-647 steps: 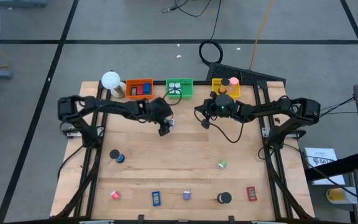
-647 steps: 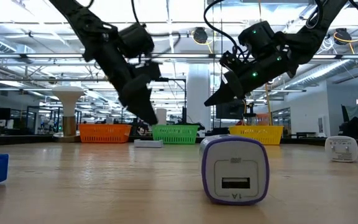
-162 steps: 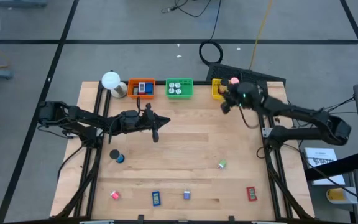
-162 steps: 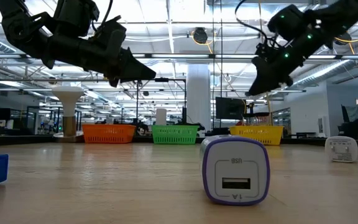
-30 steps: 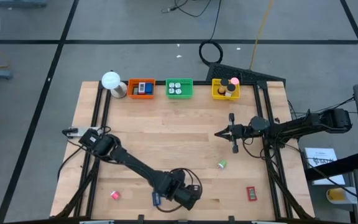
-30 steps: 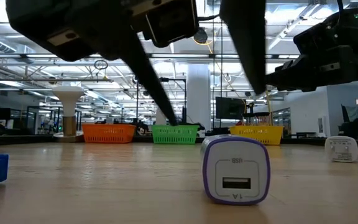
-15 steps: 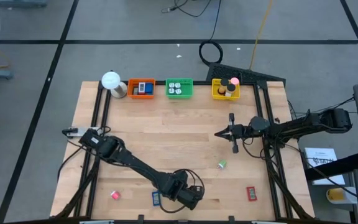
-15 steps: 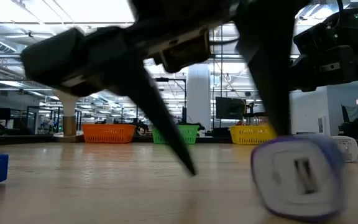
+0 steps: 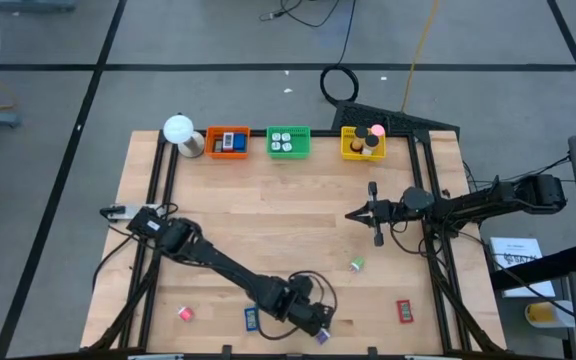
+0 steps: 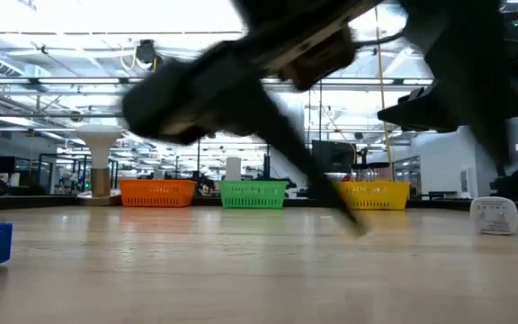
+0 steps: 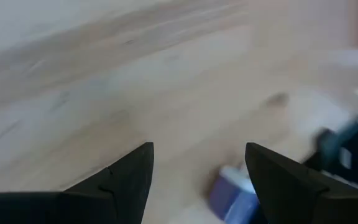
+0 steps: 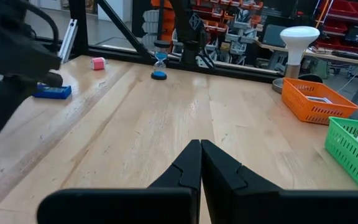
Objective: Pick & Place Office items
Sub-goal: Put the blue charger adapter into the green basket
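Observation:
My left gripper (image 9: 316, 327) hangs open, slanting down, close to the table's near edge at the middle. A purple-and-white cube (image 11: 232, 193) lies on the wood between its fingertips, nearer one finger (image 11: 272, 177); from above the cube (image 9: 320, 336) shows just past the gripper. Other office items lie along the near side: a blue rectangle (image 9: 251, 319), a pink bit (image 9: 185, 313), a red rectangle (image 9: 404, 311) and a green bit (image 9: 357, 265). My right gripper (image 9: 349, 213) waits shut and level at the right, holding nothing. My left gripper has its open fingers on either side of the purple-and-white cube, coming at it slanting from above. The picture is blurred, and I cannot tell whether a finger touches the cube.
At the far edge stand an orange tray (image 9: 227, 141), a green tray (image 9: 288, 141) and a yellow tray (image 9: 363, 143) with items in them, beside a white ball lamp (image 9: 178, 130). A blue hourglass (image 12: 159, 65) stands at the left. Bare wood lies in the table's middle.
My left gripper has gone down and toward the table's near and right edges, rolling as it went, its fingers staying apart. The purple-and-white cube has slid toward the right and the near edge and has left the low view.

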You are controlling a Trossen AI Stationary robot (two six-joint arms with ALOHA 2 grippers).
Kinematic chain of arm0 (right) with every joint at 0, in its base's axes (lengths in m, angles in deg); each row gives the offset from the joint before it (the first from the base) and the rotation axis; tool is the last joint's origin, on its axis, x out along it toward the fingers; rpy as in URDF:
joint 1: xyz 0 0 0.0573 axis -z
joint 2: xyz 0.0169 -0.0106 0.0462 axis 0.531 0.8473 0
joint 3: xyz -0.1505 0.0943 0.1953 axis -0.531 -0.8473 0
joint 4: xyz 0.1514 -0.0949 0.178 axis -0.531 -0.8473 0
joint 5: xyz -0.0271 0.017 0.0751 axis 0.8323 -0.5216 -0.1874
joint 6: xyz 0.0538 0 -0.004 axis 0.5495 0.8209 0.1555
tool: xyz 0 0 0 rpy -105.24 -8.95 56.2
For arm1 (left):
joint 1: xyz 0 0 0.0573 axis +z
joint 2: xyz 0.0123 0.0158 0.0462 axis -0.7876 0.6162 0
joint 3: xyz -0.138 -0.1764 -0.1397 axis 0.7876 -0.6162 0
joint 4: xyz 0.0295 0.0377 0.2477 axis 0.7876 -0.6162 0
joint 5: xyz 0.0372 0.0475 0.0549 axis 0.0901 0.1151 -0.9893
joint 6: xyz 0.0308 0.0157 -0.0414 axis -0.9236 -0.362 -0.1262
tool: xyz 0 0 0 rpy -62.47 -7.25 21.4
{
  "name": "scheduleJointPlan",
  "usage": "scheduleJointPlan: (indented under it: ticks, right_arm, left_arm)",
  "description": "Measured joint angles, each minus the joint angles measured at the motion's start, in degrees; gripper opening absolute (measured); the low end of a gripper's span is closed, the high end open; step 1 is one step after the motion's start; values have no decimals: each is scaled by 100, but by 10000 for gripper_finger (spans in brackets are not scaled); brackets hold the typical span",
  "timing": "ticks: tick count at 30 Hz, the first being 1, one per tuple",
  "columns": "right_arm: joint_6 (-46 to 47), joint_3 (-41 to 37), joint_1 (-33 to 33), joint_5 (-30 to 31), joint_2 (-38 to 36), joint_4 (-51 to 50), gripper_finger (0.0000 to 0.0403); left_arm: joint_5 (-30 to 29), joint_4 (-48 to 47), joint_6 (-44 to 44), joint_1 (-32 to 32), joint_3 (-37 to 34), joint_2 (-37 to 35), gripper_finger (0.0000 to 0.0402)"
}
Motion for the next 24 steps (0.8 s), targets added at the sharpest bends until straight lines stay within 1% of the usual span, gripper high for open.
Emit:
scheduleJointPlan:
  ticks: [6, 10, 14, 17, 19, 24]
  right_arm:
    - [2, 0, 0, -2, 0, -6, 0]
    - [4, 0, 0, -2, 0, -86, 0]
    - [105, 0, 0, -2, 0, -120, 0]
    - [237, 0, -16, 0, 0, -207, 0]
    - [245, -2, -84, -3, 0, -311, 0]
    - [137, -2, -303, 2, 0, -334, 0]
  left_arm:
    - [-82, 496, -1270, 60, 71, -2, 257]
    - [-81, 951, -1858, -35, 71, 0, 257]
    - [-61, 1026, -1957, -168, 71, 0, 257]
    - [-73, 845, -1916, -261, 71, 0, 257]
    - [-115, 661, -1830, -308, 71, 0, 257]
    - [-349, 572, -1752, -333, 157, 0, 257]
